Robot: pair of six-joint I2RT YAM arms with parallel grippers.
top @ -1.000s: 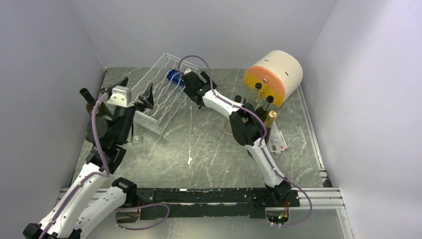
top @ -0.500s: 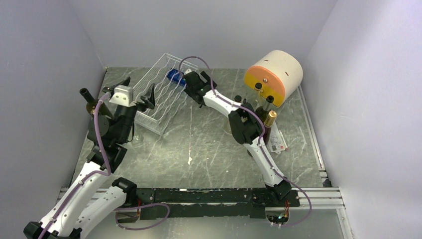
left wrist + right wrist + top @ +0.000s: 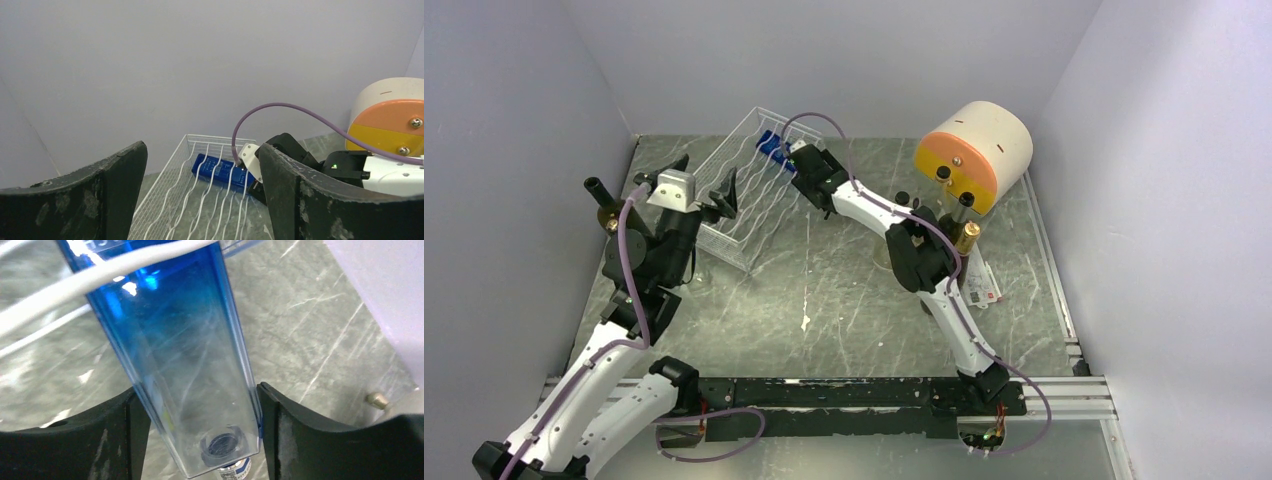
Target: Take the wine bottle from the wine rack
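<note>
The wine bottle (image 3: 772, 146) is a blue, square-sided clear bottle lying in the far end of the white wire wine rack (image 3: 742, 195). My right gripper (image 3: 797, 159) is shut on the bottle's neck end. In the right wrist view both fingers press its sides (image 3: 175, 350), with a rack wire (image 3: 75, 285) crossing over it. My left gripper (image 3: 702, 180) is open and empty at the rack's near left end. In the left wrist view it frames the rack (image 3: 180, 200) and the bottle (image 3: 220, 169).
A large cream cylinder with an orange and yellow face (image 3: 976, 148) stands at the back right, with dark bottles (image 3: 965, 216) and a card (image 3: 984, 287) beside it. A dark bottle (image 3: 602, 198) stands by the left wall. Grey walls enclose the table.
My right gripper and the blue bottle have shifted slightly toward the back left along the rack. My left gripper has edged a little to the right.
</note>
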